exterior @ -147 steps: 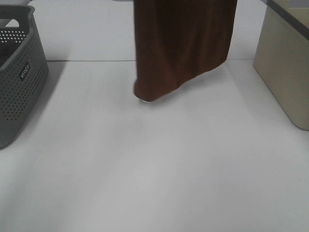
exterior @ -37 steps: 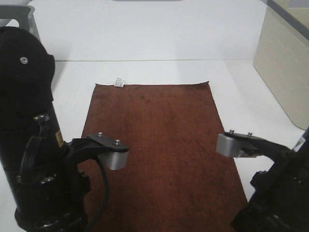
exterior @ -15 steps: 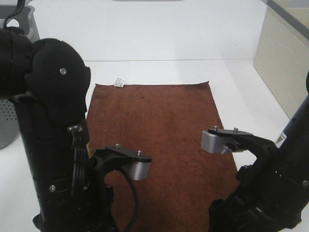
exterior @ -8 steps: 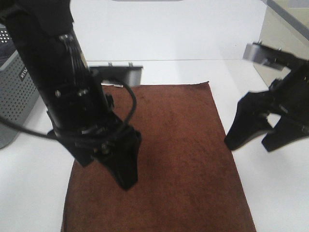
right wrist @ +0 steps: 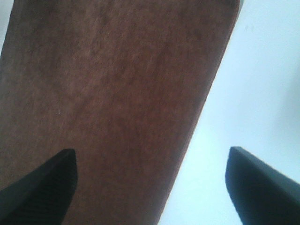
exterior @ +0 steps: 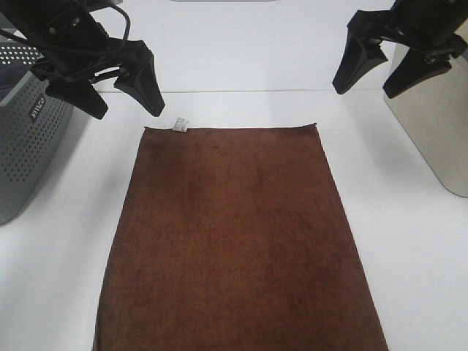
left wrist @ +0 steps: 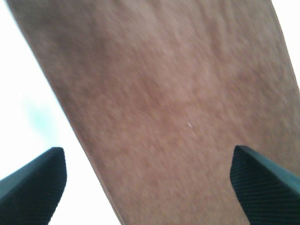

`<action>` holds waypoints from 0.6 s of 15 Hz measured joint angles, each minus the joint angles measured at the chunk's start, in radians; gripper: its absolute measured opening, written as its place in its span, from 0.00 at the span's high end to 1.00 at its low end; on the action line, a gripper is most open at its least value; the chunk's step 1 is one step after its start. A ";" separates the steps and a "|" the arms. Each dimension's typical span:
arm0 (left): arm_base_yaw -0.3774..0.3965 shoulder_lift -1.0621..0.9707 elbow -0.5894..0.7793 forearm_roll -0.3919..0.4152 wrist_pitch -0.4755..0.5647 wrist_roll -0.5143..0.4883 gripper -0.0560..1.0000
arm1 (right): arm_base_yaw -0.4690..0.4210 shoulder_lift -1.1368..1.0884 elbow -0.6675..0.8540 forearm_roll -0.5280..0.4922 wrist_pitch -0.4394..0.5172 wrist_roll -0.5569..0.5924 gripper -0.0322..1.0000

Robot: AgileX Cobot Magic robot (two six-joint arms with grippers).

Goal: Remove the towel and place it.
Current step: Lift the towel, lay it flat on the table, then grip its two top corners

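The dark brown towel (exterior: 238,234) lies flat and spread out on the white table, its small white label (exterior: 180,123) at the far left corner. It also shows in the left wrist view (left wrist: 168,103) and the right wrist view (right wrist: 112,98). My left gripper (exterior: 124,99) is open and empty, raised at the far left above the table near the label corner. My right gripper (exterior: 373,77) is open and empty, raised at the far right. Neither touches the towel.
A grey perforated basket (exterior: 33,139) stands at the left edge. A beige bin (exterior: 431,124) stands at the right edge. White table (exterior: 58,278) shows on both sides of the towel.
Both arms have come down from holding the towel up high, opened, and moved to the far corners. The towel stays flat where it was laid.
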 joint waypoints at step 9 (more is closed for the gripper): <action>0.113 0.377 -0.293 -0.001 -0.060 0.001 0.13 | -0.076 0.492 -0.486 0.028 0.086 -0.006 0.17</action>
